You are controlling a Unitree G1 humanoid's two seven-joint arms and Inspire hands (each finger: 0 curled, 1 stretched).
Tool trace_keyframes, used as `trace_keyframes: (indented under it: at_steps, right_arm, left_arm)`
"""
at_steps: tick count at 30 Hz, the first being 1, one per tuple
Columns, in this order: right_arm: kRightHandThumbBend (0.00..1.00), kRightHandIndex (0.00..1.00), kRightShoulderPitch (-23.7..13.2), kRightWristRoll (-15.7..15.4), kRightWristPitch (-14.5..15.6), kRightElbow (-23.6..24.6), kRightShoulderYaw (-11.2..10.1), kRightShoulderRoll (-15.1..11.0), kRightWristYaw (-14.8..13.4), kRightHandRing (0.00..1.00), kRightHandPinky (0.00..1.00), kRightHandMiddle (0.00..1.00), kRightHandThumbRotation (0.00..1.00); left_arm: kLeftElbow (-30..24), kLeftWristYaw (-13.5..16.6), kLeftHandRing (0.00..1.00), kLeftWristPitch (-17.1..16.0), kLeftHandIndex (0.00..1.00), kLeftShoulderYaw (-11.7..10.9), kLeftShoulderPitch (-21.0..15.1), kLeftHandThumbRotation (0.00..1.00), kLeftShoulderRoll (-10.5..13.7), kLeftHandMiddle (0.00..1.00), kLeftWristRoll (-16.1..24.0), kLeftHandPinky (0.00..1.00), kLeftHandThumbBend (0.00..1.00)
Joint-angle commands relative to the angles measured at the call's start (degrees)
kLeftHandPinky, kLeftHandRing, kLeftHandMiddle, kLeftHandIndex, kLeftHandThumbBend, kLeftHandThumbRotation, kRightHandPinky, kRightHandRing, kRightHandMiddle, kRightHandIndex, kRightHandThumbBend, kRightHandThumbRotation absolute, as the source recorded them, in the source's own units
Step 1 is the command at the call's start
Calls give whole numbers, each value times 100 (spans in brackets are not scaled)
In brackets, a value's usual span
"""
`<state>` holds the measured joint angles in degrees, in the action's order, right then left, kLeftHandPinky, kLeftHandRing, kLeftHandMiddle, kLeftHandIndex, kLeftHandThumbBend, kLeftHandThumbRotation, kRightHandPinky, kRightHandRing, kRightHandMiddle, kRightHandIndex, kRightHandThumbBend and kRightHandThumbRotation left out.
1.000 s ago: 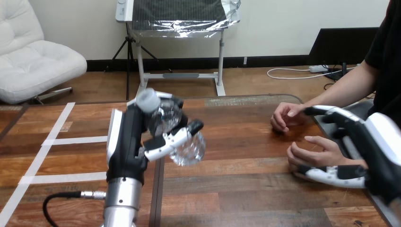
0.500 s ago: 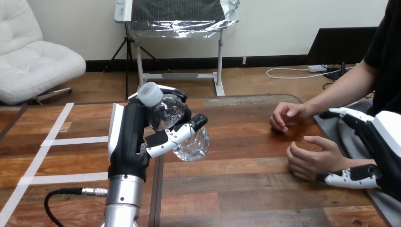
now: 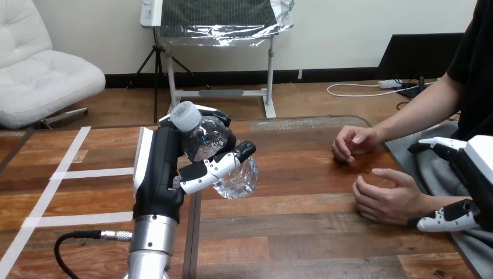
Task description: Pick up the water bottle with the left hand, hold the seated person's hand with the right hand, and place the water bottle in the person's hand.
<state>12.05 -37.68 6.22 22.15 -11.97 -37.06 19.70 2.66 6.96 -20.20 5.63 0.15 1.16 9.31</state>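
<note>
Above the wooden bench [image 3: 302, 232], the robot's left hand [image 3: 163, 168] is curled round a clear water bottle [image 3: 210, 138], which is tilted with its white cap [image 3: 186, 116] toward the upper left. At the right edge, the right hand [image 3: 478, 170] is spread wide beside the person's nearer hand [image 3: 386, 197], its thumb just by the wrist.

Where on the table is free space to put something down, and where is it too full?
Free: the wood between the water bottle in the left hand and the person's farther hand, and the table's near strip below them. Crowded: the right edge, where the right hand stands beside the person's nearer hand.
</note>
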Motion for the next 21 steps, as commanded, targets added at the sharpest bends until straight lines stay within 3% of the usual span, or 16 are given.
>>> trace_keyframes:
  at_steps: [1, 15, 21]
  right_arm:
    - [89, 82, -500, -184, 163, 103, 92, -338, 252, 91, 81, 89, 1]
    - [87, 84, -936, -471, 381, -458, 467, -779, 998, 92, 83, 89, 0]
    - [86, 85, -1135, -645, 401, -758, 677, -977, 1185, 91, 83, 89, 2]
  left_arm:
    - [-256, 4, 42, -178, 49, -78, -315, 0, -18, 46, -17, 37, 62]
    - [-248, -27, 42, -172, 49, -87, -317, 0, -18, 46, -48, 37, 63]
    - [-269, -30, 42, -163, 49, -93, -310, 0, -16, 46, -36, 37, 63]
